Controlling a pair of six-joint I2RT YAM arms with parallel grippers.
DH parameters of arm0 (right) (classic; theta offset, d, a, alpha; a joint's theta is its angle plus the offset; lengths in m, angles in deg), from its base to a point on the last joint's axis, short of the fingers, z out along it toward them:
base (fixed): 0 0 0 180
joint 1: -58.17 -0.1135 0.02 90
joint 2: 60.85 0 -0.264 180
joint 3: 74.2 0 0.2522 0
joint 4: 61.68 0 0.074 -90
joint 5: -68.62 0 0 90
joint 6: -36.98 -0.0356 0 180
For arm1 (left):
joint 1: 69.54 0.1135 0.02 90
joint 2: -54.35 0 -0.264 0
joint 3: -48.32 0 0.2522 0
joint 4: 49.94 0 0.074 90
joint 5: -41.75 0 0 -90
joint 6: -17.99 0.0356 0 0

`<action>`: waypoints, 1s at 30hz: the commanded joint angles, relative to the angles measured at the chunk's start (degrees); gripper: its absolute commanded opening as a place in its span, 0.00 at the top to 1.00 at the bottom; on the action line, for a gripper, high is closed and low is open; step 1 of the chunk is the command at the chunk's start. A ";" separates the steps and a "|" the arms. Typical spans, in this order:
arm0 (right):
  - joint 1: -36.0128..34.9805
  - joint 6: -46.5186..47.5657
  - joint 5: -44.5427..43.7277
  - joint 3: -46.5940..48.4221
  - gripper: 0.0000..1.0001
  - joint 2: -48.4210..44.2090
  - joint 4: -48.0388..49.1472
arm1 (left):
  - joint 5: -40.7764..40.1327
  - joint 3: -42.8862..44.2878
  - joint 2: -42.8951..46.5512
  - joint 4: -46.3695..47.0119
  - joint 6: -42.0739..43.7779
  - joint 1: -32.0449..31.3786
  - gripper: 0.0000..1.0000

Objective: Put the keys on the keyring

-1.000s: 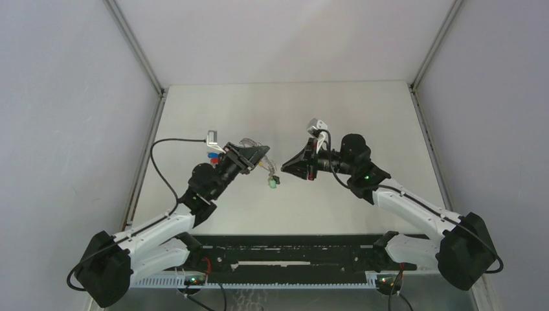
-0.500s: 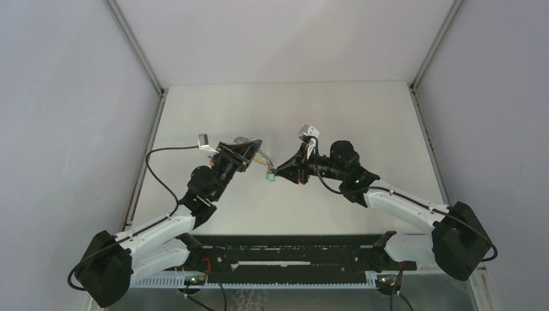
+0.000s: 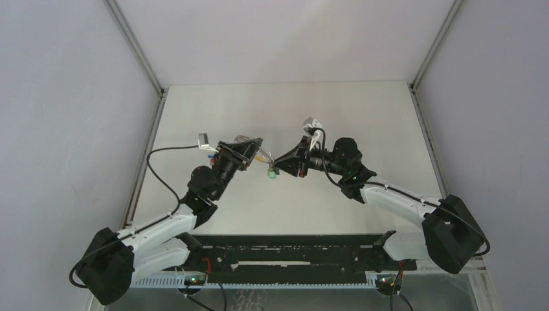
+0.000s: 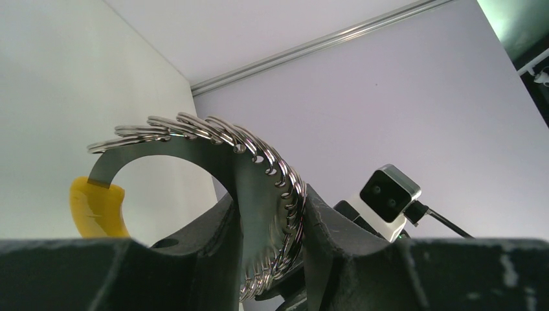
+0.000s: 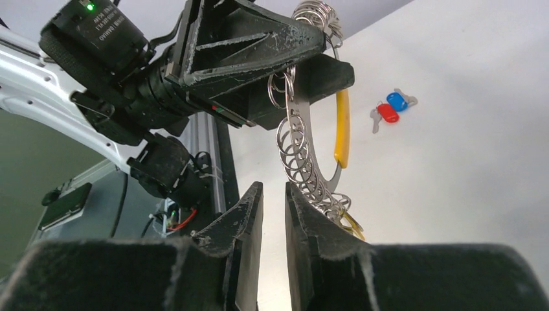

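Observation:
My left gripper (image 3: 254,148) is shut on the keyring (image 4: 259,175), a curved metal strip that carries several silver rings and a yellow tab (image 4: 97,210). It holds the keyring above the table. In the right wrist view the keyring (image 5: 299,146) hangs from the left fingers (image 5: 259,39). My right gripper (image 5: 274,194) is narrowly open with nothing between its fingers, and the lowest rings lie against the outside of its right finger. In the top view the right gripper (image 3: 278,163) is at the keyring's lower end. The blue key (image 5: 396,101) and the red key (image 5: 387,113) lie together on the table.
A small green piece (image 3: 272,172) sits just below the right fingertips in the top view. Grey walls enclose the white table (image 3: 362,116) on three sides. A black rail (image 3: 285,249) runs along the near edge between the arm bases.
My right gripper has moved left, up to the keyring's lower end. The left gripper has shifted slightly left with the keyring. The green piece now sits slightly higher in the top view, just below the right fingertips.

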 commanded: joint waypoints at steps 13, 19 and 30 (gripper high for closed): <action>2.54 -5.60 1.13 -0.05 0.78 0.65 3.58 | 1.34 -1.01 0.91 6.28 -1.56 0.30 1.00; 2.46 -7.19 2.34 -0.18 0.78 1.51 5.84 | 2.10 -0.81 0.29 7.32 -1.65 0.25 1.00; 2.90 -7.55 1.73 -0.13 0.77 1.66 6.83 | 3.79 -0.65 -1.46 10.30 -2.44 -0.31 1.00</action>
